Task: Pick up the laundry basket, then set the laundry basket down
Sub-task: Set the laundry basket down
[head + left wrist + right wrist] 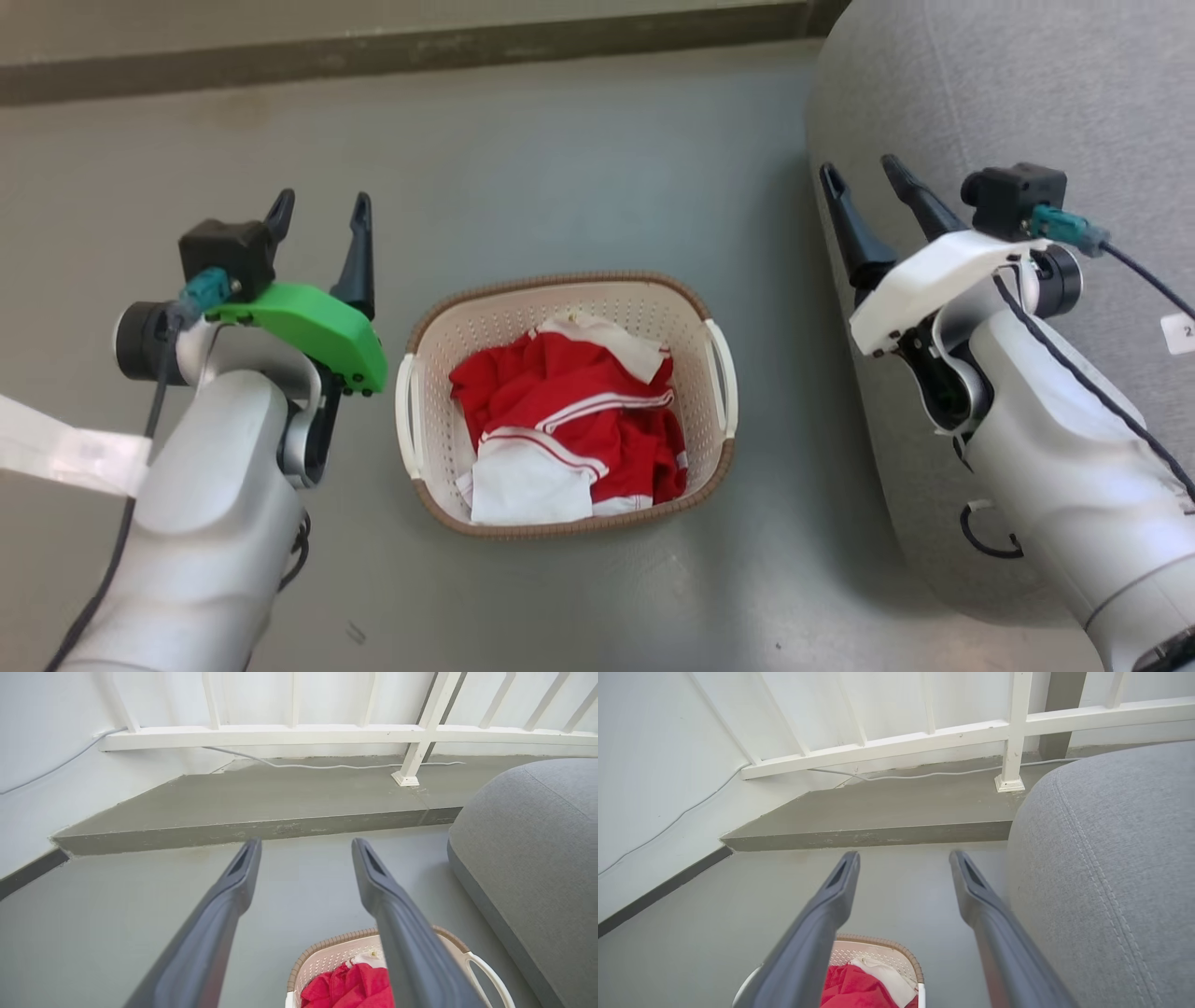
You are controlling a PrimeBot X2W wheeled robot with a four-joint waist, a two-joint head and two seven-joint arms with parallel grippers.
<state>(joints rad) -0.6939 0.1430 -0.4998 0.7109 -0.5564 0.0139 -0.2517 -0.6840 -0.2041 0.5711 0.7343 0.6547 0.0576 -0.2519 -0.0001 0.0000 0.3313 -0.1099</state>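
Left gripper (323, 203): fingers spread wide, nothing between them. It hangs above the floor (579, 140), just beside the basket's left side, tips pointing away from the robot. It is clear of the left handle (406, 411). In the left wrist view the basket rim sits at the bottom edge, partly behind one finger.

Basket (560, 280): upright on the floor, centred between the two arms. It holds crumpled red and white clothes (569, 411). Both loop handles are free, with no contact from either gripper.

Right gripper (859, 173): fingers also spread wide and empty. It stands well apart from the right handle (726, 378) and is raised in front of the grey cushion (980, 93). I cannot tell whether the fingers brush the fabric.

Progress (a judgement): the basket rests on the floor with nothing gripped, so the lift reads as not begun. A finished set-down would look much the same, and the frames do not settle it. If at the start, everything is left: bring both grippers down to the handles, close, raise the basket level, then lower it and release.
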